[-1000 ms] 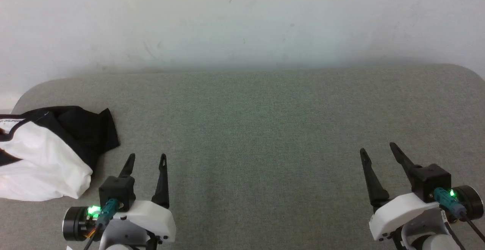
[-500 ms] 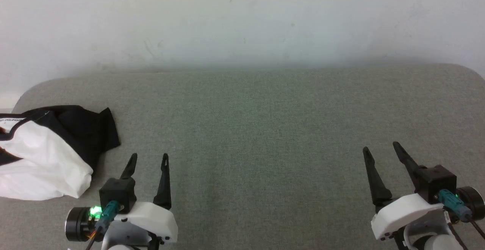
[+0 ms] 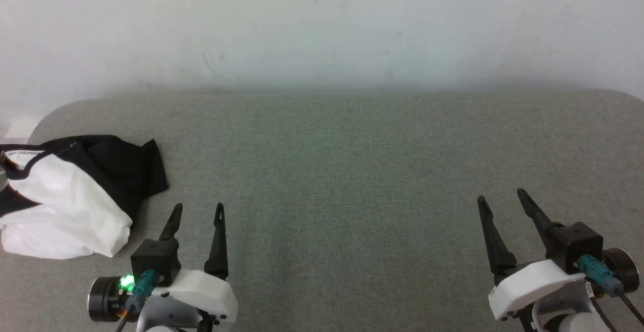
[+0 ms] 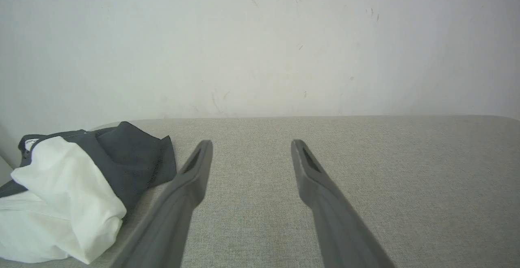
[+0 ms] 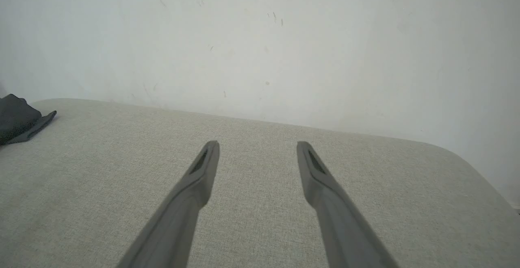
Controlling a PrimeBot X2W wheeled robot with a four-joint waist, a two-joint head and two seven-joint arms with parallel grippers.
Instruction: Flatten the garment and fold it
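The shirt [image 3: 65, 206] lay in a crumpled heap just to the left of our left pincer [image 3: 197, 207], near it but not touching. The white part was nearer the pincer and the black part was farther back. The heap sat at the left end of the grey table [image 3: 342, 171]. Part of it ran out of the head view, so we could not tell if any cloth hung over the edge.

Our left pincer had its two fingers spread apart and held nothing. If it bit into the thick middle of the heap, we thought it might pinch many layers at once. Then the shirt would come up as a lump and not open. A bump while reaching might also push the soft cloth off the table.

Our right pincer [image 3: 501, 197] was far to the right, well apart from the shirt. Its fingers were also spread apart and it held nothing. If the left pincer pulled alone, we thought the sleeves might drag, twist and bunch up more.
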